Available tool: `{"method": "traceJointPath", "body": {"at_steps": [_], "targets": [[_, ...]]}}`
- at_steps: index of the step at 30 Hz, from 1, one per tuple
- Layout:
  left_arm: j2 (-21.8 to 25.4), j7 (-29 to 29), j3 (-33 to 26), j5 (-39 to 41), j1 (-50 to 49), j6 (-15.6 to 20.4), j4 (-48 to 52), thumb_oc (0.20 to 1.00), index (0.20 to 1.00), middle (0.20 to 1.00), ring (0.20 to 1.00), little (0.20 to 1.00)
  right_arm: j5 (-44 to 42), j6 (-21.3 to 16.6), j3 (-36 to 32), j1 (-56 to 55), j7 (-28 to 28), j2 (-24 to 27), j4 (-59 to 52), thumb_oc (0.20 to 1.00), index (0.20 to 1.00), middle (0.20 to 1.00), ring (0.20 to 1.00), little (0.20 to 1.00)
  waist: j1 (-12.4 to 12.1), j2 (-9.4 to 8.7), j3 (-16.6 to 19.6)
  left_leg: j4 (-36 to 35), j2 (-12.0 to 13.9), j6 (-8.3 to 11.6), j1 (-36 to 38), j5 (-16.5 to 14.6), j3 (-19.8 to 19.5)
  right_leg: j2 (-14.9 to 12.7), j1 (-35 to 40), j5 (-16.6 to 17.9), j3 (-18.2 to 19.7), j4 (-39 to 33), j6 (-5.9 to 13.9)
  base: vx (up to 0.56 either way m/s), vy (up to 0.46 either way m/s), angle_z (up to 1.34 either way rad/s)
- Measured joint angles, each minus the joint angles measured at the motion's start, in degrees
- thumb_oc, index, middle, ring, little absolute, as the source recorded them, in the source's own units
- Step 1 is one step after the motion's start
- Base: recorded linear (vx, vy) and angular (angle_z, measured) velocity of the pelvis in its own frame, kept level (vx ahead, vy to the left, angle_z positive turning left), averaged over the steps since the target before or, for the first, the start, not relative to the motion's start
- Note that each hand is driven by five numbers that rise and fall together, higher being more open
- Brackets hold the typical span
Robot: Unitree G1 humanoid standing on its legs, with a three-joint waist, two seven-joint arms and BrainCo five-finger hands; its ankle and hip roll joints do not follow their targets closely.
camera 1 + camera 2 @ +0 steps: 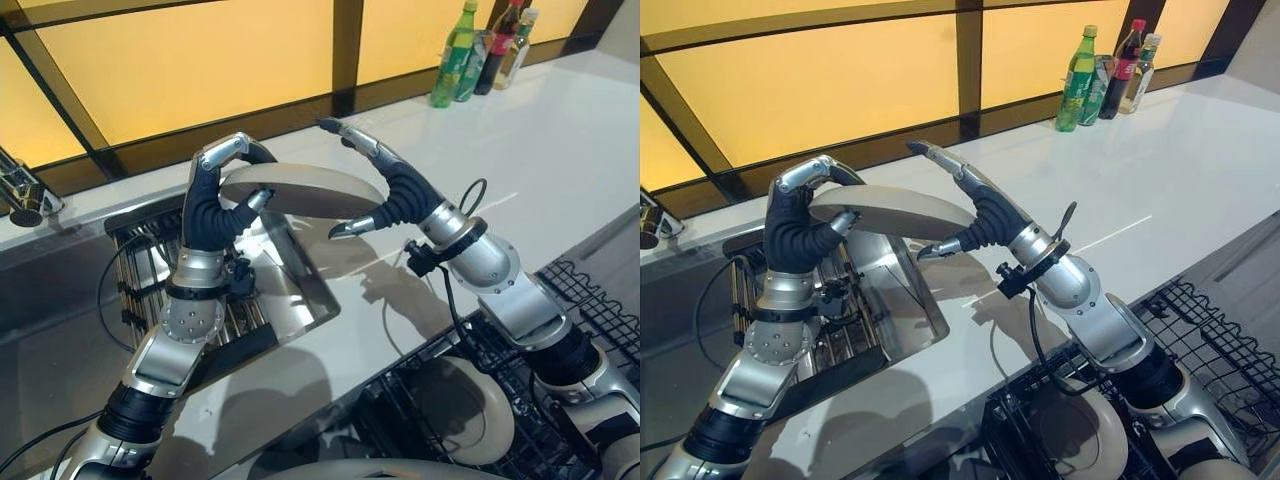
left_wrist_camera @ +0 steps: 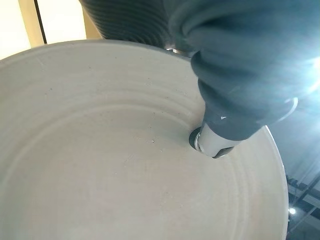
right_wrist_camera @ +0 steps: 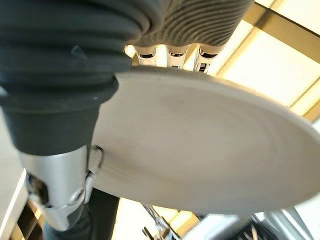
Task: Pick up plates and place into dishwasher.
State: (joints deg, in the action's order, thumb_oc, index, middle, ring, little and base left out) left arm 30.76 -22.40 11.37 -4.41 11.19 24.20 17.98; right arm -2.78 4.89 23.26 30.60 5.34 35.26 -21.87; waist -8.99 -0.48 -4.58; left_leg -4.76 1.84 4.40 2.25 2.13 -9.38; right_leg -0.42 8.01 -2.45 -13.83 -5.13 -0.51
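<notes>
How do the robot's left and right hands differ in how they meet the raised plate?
The left hand has fingers curled over the plate rim and thumb beneath, pinching it; the right hand has fingers and thumb wide open around the opposite edge. The left hand is over the sink, the right hand over the counter. Both are at plate height.

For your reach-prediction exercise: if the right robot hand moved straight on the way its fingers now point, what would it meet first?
Most likely the plate, whose near rim already sits between the right robot hand's fingers and thumb; depth is uncertain. The left robot hand grips the far rim.
</notes>
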Motion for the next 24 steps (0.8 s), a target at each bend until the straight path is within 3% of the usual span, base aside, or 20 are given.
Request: {"method": "traceJointPath", "body": {"at_steps": [5, 13, 14, 16, 17, 24], "targets": [[1.5, -0.3, 0.9, -0.6, 0.0, 0.5, 0.1, 0.2, 0.2, 0.2, 0.2, 0.2, -0.1, 6.6, 0.1, 0.0, 2.4, 3.5, 2.1, 1.0, 1.0, 1.0, 1.0, 1.0, 0.1, -0.58, -0.7, 0.0, 0.0, -0.02, 0.0, 0.0, 0.0, 0.0, 0.0, 0.0, 0.0, 0.0, 0.0, 0.0, 0.0, 0.0], [1.5, -0.6, 1.2, -1.6, 1.3, 0.8, 0.8, 0.2, 0.2, 0.2, 0.2, 0.2, -3.5, 9.2, 2.1, 1.2, 3.5, 3.5, 3.2, 1.0, 1.0, 1.0, 1.0, 1.0, 0.1, -0.65, -1.2, 0.1, -0.1, -0.03, 0.2, 0.0, -0.1, 0.0, 0.3, 0.0, 0.0, 0.0, 0.0, 0.0, 0.0, 0.0], [1.5, -0.6, 1.2, -1.6, 1.4, 0.8, 0.8, 0.2, 0.2, 0.2, 0.2, 0.2, -3.6, 9.3, 2.2, 1.3, 3.5, 3.4, 3.7, 0.95, 0.95, 0.95, 0.95, 0.95, 0.0, -0.65, -1.2, 0.1, -0.1, -0.03, 0.2, 0.0, -0.1, -0.1, 0.4, 0.0, 0.0, 0.0, 0.0, 0.02, 0.003, 0.03], [1.5, -0.6, 1.3, -1.6, 1.4, 0.8, 0.8, 0.2, 0.2, 0.2, 0.2, 0.2, -3.6, 9.3, 2.2, 1.3, 3.5, 2.7, 4.5, 0.351, 0.351, 0.351, 0.351, 0.351, 0.0, -0.65, -1.2, 0.2, -0.1, -0.03, 0.2, 0.0, -0.2, -0.1, 0.5, 0.0, 0.0, 0.0, 0.01, 0.01, 0.002, 0.02], [1.5, -0.7, 1.4, -1.6, 1.4, 0.8, 0.8, 0.2, 0.2, 0.2, 0.2, 0.2, -3.6, 9.5, 2.2, 1.3, 3.2, 2.3, 4.6, 0.2, 0.2, 0.2, 0.2, 0.2, 0.0, -0.64, -1.2, 0.3, -0.2, -0.03, 0.2, 0.0, -0.2, -0.1, 0.5, 0.0, 0.0, 0.0, 0.01, 0.0, 0.0, 0.0], [1.3, -2.3, 2.1, -1.5, 1.4, 0.3, 0.8, 0.2, 0.2, 0.2, 0.2, 0.2, -4.7, 9.5, 2.2, 1.3, -0.1, 0.1, 5.5, 0.2, 0.2, 0.2, 0.2, 0.2, -0.1, -0.62, -1.2, 0.4, -0.2, -0.03, 0.2, 0.0, -0.3, -0.1, 0.7, -0.1, 0.0, 0.0, 0.07, 0.0, -0.001, 0.0]]}}
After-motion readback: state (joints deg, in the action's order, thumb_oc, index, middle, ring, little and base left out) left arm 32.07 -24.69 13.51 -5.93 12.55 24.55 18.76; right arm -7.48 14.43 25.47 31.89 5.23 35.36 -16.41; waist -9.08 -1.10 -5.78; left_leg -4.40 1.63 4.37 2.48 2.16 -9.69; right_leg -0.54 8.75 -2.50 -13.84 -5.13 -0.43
